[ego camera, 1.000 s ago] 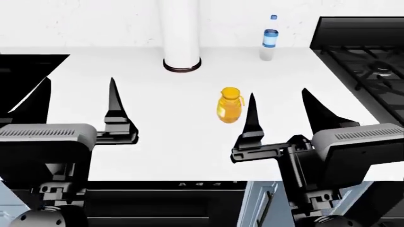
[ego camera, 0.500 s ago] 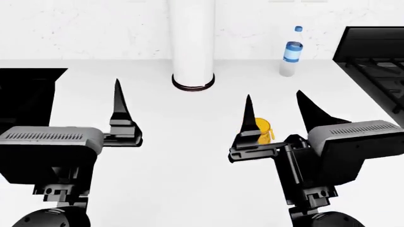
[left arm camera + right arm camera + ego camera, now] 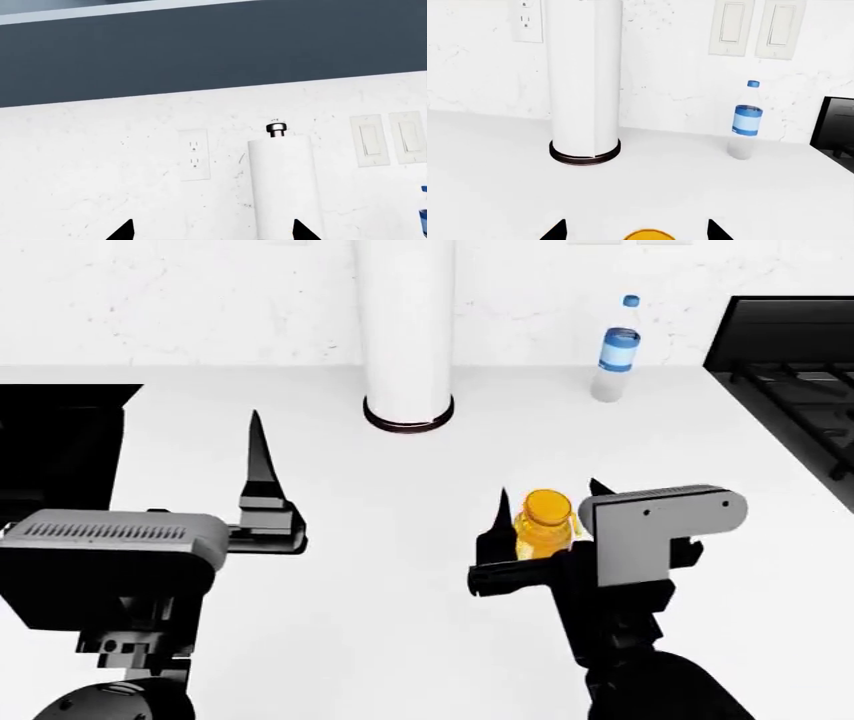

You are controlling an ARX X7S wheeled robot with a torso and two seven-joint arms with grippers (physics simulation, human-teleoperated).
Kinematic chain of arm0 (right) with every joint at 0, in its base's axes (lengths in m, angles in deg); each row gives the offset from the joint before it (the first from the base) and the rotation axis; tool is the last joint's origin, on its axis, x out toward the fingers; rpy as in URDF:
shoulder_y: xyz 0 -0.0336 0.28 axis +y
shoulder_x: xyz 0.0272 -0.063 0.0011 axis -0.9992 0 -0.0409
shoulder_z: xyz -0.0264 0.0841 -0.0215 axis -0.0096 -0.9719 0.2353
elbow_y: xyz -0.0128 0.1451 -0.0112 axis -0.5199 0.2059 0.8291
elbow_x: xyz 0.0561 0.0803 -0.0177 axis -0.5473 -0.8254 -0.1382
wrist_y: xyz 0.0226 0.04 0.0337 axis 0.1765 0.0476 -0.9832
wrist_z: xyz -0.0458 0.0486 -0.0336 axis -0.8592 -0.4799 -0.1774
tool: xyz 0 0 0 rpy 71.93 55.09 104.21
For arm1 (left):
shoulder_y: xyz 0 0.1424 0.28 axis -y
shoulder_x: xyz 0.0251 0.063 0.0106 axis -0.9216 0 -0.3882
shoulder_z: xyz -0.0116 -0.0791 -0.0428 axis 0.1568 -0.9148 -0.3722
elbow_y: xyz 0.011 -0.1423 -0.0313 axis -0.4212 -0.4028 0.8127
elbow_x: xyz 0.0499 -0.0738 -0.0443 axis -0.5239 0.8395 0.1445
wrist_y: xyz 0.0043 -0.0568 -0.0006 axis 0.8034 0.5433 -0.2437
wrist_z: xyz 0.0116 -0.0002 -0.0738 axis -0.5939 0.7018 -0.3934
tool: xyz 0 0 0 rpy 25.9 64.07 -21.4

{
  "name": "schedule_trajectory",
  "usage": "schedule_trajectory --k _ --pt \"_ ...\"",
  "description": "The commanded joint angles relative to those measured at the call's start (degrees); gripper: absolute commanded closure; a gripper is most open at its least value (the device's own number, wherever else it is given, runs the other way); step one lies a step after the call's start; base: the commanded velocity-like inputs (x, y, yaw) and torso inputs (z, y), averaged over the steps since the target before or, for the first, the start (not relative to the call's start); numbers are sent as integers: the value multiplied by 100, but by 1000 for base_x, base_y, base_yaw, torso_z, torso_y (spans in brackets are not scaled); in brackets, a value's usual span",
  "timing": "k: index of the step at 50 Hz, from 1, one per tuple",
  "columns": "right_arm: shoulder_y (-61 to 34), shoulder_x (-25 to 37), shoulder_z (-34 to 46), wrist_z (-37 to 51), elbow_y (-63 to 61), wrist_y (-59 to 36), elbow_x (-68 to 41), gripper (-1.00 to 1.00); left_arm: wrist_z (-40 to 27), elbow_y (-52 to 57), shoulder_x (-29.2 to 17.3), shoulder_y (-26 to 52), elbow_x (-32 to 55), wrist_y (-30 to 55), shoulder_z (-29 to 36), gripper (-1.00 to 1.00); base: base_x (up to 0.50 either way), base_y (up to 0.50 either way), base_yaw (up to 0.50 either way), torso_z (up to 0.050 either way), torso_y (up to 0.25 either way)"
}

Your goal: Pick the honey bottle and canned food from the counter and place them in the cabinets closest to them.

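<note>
- The honey bottle (image 3: 545,523) is seen upright on the bench (image 3: 400,470), below and just ahead of the wide-spread jaws of the right gripper (image 3: 547,515).
- The jaws should be centred on its body before being closed.
- The left gripper's (image 3: 210,231) jaws are held wide, empty.

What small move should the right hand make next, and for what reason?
Probably move the right hand down and forward, still open, around the honey bottle. In the head view the bottle stands upright on the counter, not yet between its open fingers, and the right wrist view shows the cap centred below and just ahead of the fingertips.
</note>
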Motion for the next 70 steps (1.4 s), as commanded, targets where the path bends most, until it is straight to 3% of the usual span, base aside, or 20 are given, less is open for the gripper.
schedule_trajectory --k 1,28,55,56,70 --pt "-68 -1 36 74 351 -145 -33 -100 -47 -9 -53 -2 22 -18 57 -100 0 0 0 0 0" --pt "-35 31 54 -13 1546 558 -11 -100 -154 5 -173 -26 63 -69 161 -100 0 0 0 0 0" --pt "-153 18 47 171 2122 234 -99 -100 -229 21 -243 -24 100 -67 243 -100 0 0 0 0 0" --pt "-148 18 28 189 2092 213 -107 100 -231 10 -245 -26 100 -78 244 -100 0 0 0 0 0" --pt "-117 37 -81 287 1836 148 -206 100 -275 -5 -273 -22 134 -86 243 -100 0 0 0 0 0"
